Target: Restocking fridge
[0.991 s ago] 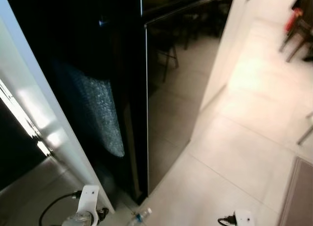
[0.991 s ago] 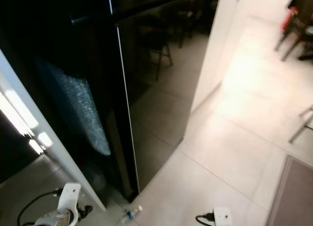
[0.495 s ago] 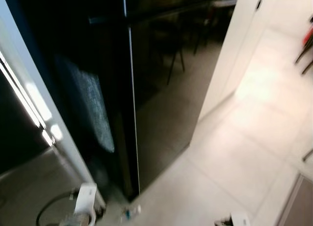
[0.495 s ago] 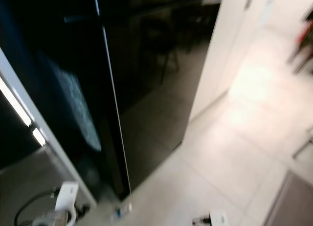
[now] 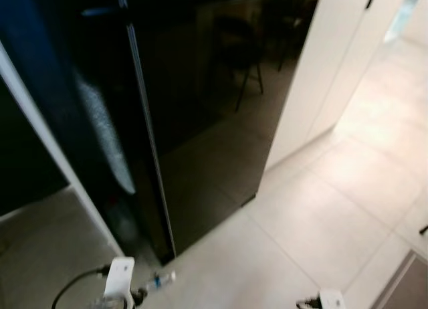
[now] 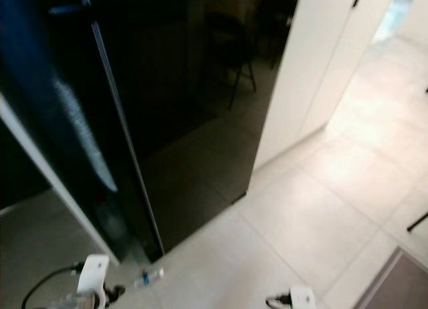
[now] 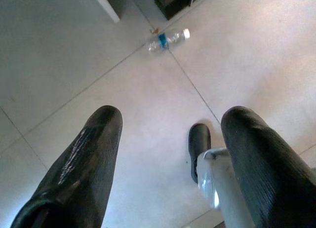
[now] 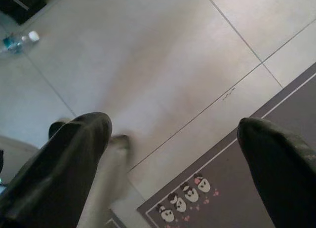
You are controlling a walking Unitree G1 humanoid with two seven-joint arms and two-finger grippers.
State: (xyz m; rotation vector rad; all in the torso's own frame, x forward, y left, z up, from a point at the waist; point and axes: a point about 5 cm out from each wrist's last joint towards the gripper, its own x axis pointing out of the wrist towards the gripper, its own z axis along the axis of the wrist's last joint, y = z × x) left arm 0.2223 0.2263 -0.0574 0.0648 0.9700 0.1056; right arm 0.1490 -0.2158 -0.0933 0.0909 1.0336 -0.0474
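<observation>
Fridge: You see a big black shiny fridge (image 5: 214,122) that reaches from about 9 o'clock to 1 o'clock in the head view. Its glossy door is shut, and you can see a chair mirrored in it.
Water bottle: You find a small clear water bottle (image 5: 160,279) with a blue label lying on its side on the floor, at about 7 o'clock in the head view, just beside the bottom corner of the fridge. You see it too from the left wrist (image 7: 167,39), well apart from the claw.
Floor: You are over a pale tiled floor (image 5: 321,209) that runs off toward 3 o'clock.
White wall: You see a white wall panel (image 5: 331,75) at about 1 o'clock, touching the right side of the fridge.
Left gripper: Your left gripper (image 7: 170,154) hangs low and points down at the floor. Its two black fingers (image 7: 84,164) are wide apart and hold nothing.
Right gripper: Your right gripper (image 8: 173,149) hangs low too. Its fingers (image 8: 64,154) are wide apart and hold nothing.
Mat: You see a grey mat (image 8: 237,188) with little panda pictures under the right claw, at about 4 o'clock in the head view (image 5: 404,289).
Robot foot: You can see a dark foot (image 7: 199,144) on the tiles between the left claw's fingers.
</observation>
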